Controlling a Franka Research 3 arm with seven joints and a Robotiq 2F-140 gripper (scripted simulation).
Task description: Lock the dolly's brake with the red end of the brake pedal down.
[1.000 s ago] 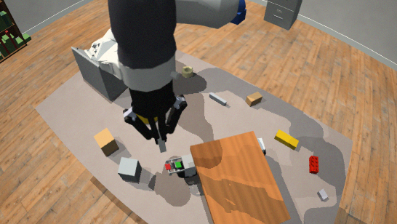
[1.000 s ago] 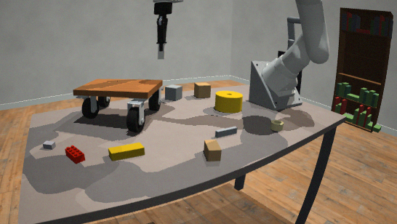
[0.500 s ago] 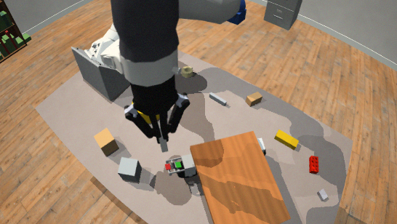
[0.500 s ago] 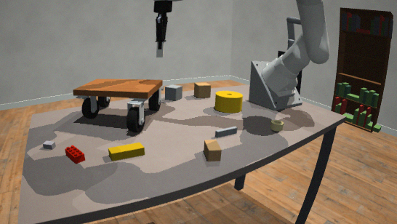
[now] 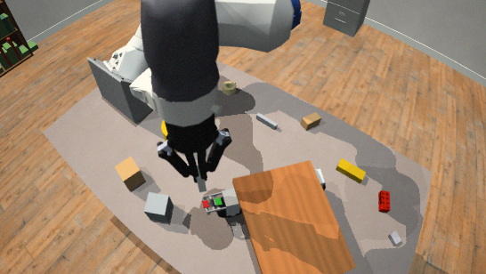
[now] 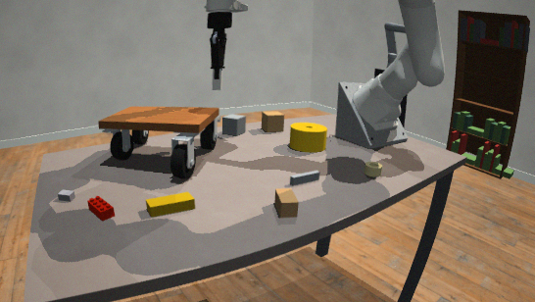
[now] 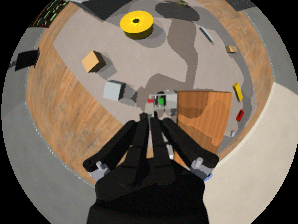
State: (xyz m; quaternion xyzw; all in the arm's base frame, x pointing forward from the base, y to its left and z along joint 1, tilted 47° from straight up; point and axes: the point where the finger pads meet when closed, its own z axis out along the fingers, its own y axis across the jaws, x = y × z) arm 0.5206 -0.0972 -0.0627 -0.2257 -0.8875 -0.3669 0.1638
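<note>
The dolly point(image 5: 289, 209) point(image 6: 159, 118) point(image 7: 202, 112) has an orange wooden deck and black casters and stands on the table. One corner caster point(image 5: 229, 202) carries the brake pedal, with a red end point(image 5: 206, 204) point(image 7: 150, 102) and a green end point(image 5: 218, 201) point(image 7: 160, 100); both look about level from above. My gripper point(image 5: 200, 180) point(image 6: 216, 83) point(image 7: 150, 108) is shut and empty. It hangs high above the table, over the pedal end of the dolly and pointing down.
A grey cube point(image 5: 158, 207) point(image 6: 233, 124) and a tan cube point(image 5: 130, 173) point(image 6: 272, 121) lie near the pedal caster. A yellow cylinder point(image 6: 308, 136) point(image 7: 136, 23), yellow bar point(image 5: 350, 170) point(image 6: 170, 203), red brick point(image 5: 384, 201) point(image 6: 101, 207), small blocks and a tape roll point(image 5: 229, 87) point(image 6: 372, 169) are scattered about.
</note>
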